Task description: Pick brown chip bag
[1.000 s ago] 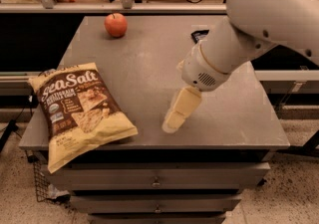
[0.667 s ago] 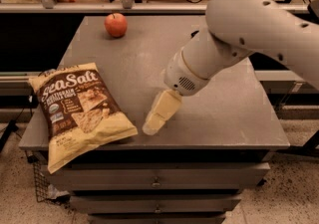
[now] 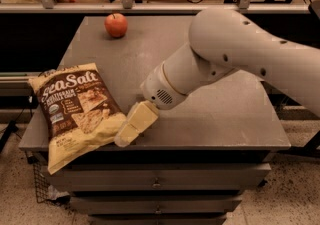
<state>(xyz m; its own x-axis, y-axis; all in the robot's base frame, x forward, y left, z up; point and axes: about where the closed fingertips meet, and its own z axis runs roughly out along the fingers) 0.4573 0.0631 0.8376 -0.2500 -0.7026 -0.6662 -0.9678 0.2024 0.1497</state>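
Observation:
The brown chip bag (image 3: 77, 111) lies flat on the left front part of the grey table (image 3: 225, 109). It has a dark brown centre with white "Sea Salt" lettering and pale yellow edges, and its lower corner hangs over the table's front edge. My gripper (image 3: 125, 136) is at the end of the white arm (image 3: 225, 59), low over the table's front edge. Its cream-coloured tip is right at the bag's right edge.
A red apple (image 3: 116, 25) sits at the table's back left. Behind the table runs a metal rail (image 3: 160, 6) with shelves. Drawers (image 3: 157, 184) are under the table top.
The arm has swung left and down toward the front edge. The gripper has gone from the table's middle to the bag's right edge. The bag and the apple have not moved.

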